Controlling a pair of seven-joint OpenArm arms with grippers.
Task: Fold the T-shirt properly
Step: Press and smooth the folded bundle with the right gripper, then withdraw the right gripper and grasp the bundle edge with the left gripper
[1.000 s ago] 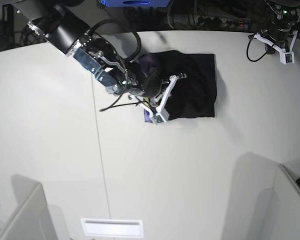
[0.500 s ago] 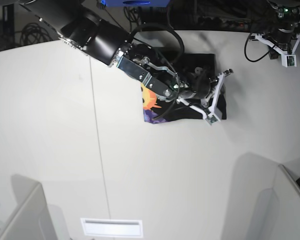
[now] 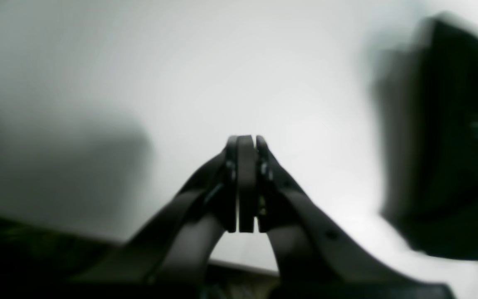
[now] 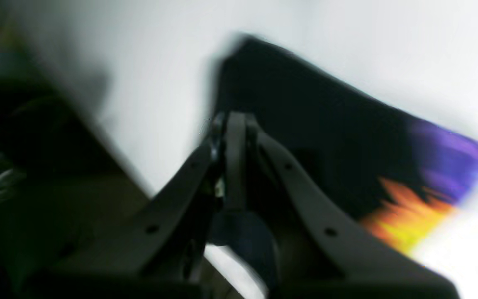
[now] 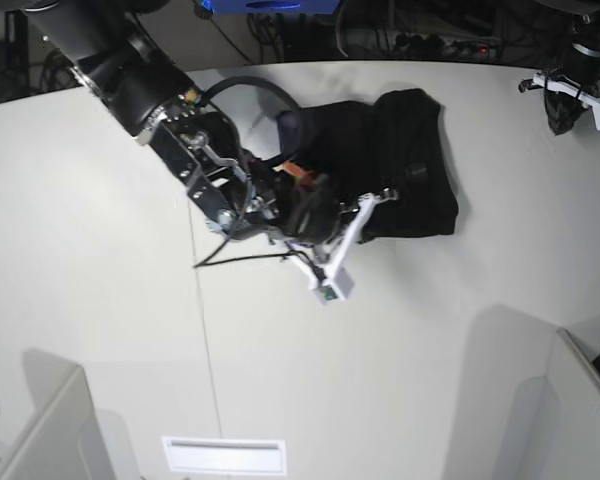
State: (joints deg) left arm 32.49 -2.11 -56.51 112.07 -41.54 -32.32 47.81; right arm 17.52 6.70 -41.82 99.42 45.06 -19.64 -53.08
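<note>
Right gripper (image 4: 232, 124) pinched shut, apparently empty, moving above the T-shirt (image 5: 405, 165). Shirt folded mid-table. Left gripper (image 3: 245, 143) shut, empty, moving well apart, keeping clear.

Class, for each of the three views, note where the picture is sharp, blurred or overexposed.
Left wrist view: the shut left gripper is sharp; the black cloth T-shirt is smeared. Right wrist view: cloth and table blurred, the shut gripper fairly sharp, table glare washes out the lower right beside the T-shirt's orange-and-purple print. Base view: sharp except the motion-blurred right gripper, evenly lit, soft shadows on the white table.
</note>
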